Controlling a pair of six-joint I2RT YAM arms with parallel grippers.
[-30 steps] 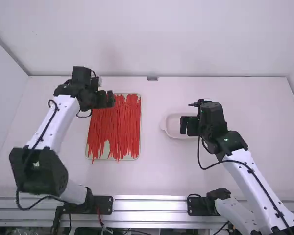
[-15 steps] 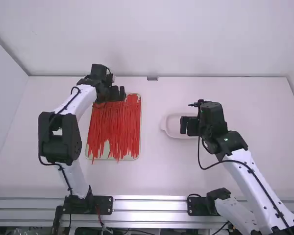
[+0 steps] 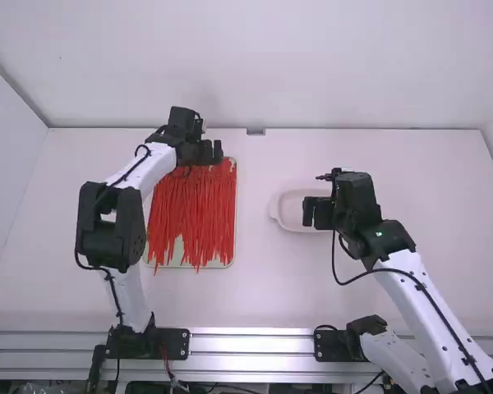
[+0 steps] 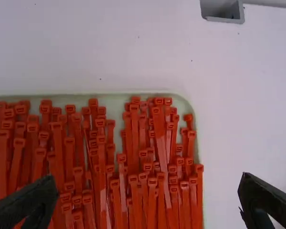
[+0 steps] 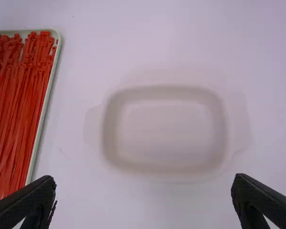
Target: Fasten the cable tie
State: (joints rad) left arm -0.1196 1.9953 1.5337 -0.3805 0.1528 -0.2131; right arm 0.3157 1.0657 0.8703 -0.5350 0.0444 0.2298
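Above the cable ties (image 4: 109,162), left end effector (image 4: 145,205) spread wide; right end effector (image 5: 143,200) likewise.

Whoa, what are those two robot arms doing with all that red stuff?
The left arm hovers over the far end of a tray piled with red cable ties, its jaws open and holding nothing. The right arm hovers above an empty white dish, jaws open too. No tie has been picked up or fastened yet.
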